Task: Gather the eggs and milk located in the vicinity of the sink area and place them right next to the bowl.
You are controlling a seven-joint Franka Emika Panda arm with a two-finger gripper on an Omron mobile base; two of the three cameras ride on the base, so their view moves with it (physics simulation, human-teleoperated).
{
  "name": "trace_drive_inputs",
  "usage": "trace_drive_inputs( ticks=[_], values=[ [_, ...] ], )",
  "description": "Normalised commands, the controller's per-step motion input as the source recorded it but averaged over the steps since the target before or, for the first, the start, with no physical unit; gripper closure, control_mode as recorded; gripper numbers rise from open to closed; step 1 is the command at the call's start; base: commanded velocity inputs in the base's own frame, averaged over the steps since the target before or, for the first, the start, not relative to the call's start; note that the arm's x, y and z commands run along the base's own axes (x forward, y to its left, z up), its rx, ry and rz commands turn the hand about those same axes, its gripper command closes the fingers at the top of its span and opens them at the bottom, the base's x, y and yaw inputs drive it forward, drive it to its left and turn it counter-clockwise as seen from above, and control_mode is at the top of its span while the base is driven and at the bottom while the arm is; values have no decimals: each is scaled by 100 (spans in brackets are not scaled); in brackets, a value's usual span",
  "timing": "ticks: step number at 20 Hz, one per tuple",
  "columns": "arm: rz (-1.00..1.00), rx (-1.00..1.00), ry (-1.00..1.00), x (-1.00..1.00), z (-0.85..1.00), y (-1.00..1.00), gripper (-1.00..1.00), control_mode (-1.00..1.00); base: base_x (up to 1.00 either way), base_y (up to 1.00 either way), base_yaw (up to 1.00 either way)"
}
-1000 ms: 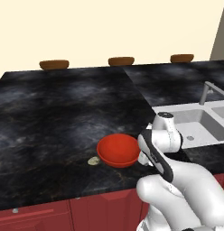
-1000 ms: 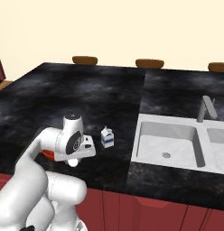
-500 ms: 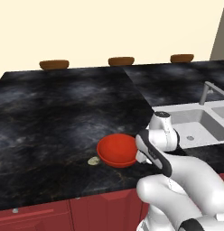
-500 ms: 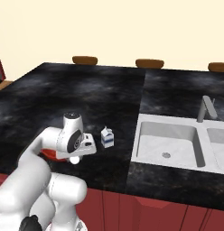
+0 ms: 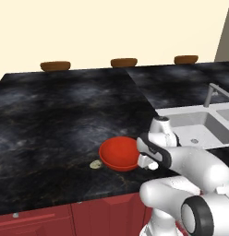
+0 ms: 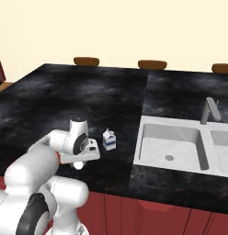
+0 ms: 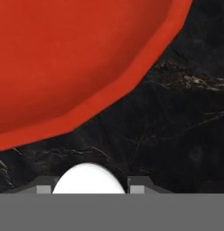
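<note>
The white egg sits between my fingertips, and my gripper is shut on it, low over the counter. It hangs just right of the red bowl, whose rim is close ahead in the hand view. To the bowl's left, the speckled egg lies on the black counter. The milk carton stands upright between my hand and the sink. The grey faucet rises behind the basin.
Several brown wooden shapes line the counter's far edge. The counter's front edge runs close below the bowl, with red cabinet fronts beneath. My own arm covers the counter right of the bowl.
My hand with the white egg has moved a little sideways, away from the bowl. Nothing else has moved.
</note>
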Motion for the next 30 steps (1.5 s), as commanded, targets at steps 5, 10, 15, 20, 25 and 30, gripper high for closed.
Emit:
trace_drive_inputs(
  ticks=[5,10,15,20,25,30],
  values=[
    [0,0,1,0,-41,0,100,-100,0,0,0],
    [0,0,0,1,-35,7,100,-100,0,0,0],
    [0,0,0,1,-23,17,100,-100,0,0,0],
    [0,0,0,2,-42,21,100,-100,0,0,0],
    [0,0,0,0,-49,23,-100,-100,0,0,0],
    [0,0,0,0,-54,20,-100,-100,0,0,0]
  ],
)
